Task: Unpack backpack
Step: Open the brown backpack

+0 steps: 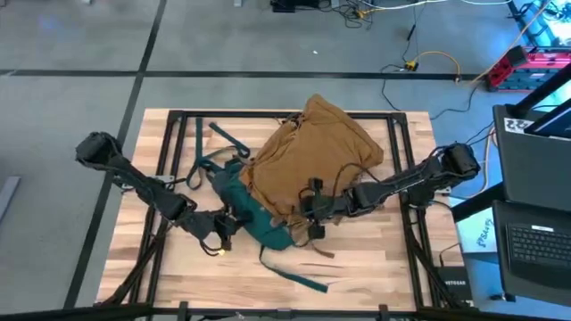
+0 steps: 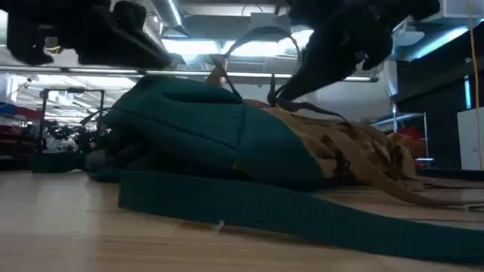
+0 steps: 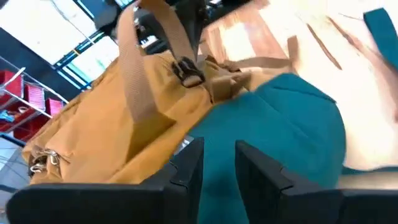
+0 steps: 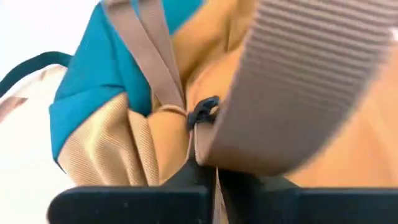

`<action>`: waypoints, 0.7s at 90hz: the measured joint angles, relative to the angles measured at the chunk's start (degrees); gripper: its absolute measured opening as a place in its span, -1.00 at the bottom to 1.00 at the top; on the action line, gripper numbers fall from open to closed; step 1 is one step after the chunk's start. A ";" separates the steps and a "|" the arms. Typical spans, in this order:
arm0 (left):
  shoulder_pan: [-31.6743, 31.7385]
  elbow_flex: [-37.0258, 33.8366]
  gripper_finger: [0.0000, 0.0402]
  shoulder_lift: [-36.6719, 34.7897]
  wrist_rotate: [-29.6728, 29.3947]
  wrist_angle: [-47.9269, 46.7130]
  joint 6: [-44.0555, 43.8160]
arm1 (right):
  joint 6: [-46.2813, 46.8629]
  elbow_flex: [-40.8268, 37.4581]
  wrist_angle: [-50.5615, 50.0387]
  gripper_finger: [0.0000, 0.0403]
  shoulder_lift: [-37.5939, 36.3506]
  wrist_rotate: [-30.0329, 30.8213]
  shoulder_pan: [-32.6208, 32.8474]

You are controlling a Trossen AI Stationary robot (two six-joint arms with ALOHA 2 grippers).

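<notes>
A flat teal webbing strap [image 2: 302, 215] runs across the wooden table [image 1: 375, 259] closest to the low camera, trailing from the backpack [image 1: 308, 156], which lies slumped on its side near the table's middle, tan body toward the far edge and teal base toward the near edge. The left gripper [image 3: 217, 168] hovers at the teal base on the backpack's left side; its two dark fingers [image 3: 186, 165] stand a narrow way apart with teal fabric showing between them, and whether they touch it cannot be told. The right gripper [image 4: 208, 174] sits at the near edge of the tan body, its fingers pressed together on a tan webbing strap [image 4: 298, 93] beside a small dark buckle [image 4: 204, 112]. A second tan strap with a black buckle [image 3: 189, 71] crosses the tan fabric in the left wrist view.
</notes>
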 joint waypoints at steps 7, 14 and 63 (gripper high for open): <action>0.60 0.00 -0.62 0.00 0.39 -0.08 -0.18 | -0.20 1.45 -2.30 -1.00 -0.03 7.34 1.45; 1.21 0.00 -0.62 0.00 0.77 -0.16 -0.36 | -0.39 2.90 -4.60 -1.00 -0.06 14.68 2.90; 2.38 0.00 -0.62 0.00 3.06 -3.86 -4.60 | 12.05 1.59 -24.04 -1.00 -8.84 31.92 5.36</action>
